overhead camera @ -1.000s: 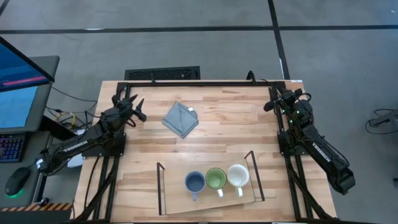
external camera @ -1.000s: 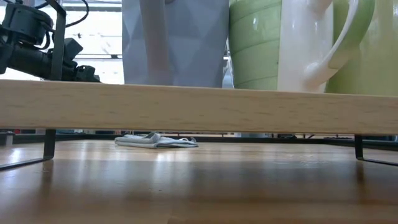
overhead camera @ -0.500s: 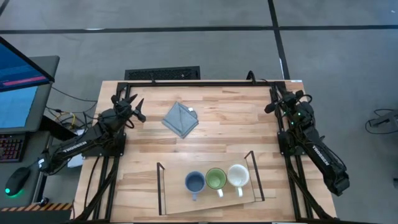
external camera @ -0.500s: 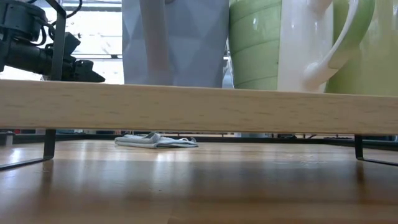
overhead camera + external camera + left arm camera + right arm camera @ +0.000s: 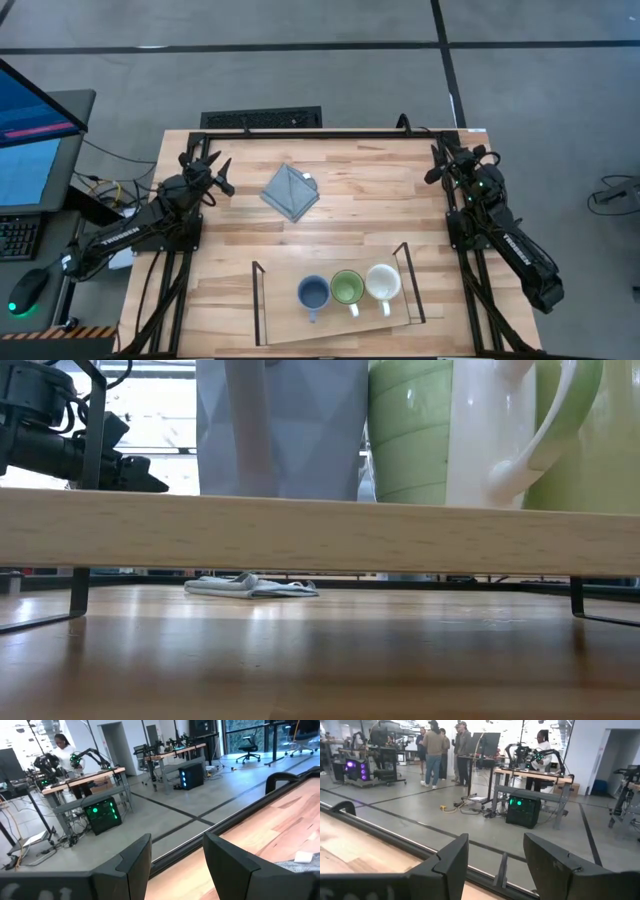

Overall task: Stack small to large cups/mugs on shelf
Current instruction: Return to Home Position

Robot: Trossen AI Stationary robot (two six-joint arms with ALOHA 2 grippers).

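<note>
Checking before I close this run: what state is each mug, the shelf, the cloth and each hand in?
blue-grey mug: upright on shelf, left end
green mug: upright on shelf, middle
cream-white mug: upright on shelf, right end
shelf: standing on table, holds all three mugs
grey cloth: folded, flat on table
left hand: open, empty, near table's left edge
right hand: open, empty, near table's right edge

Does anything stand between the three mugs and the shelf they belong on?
Nothing visible does. The blue-grey mug, green mug and cream-white mug stand in a row on the shelf. The folded cloth lies apart on the table. The left gripper and right gripper are open at the table's sides.
</note>
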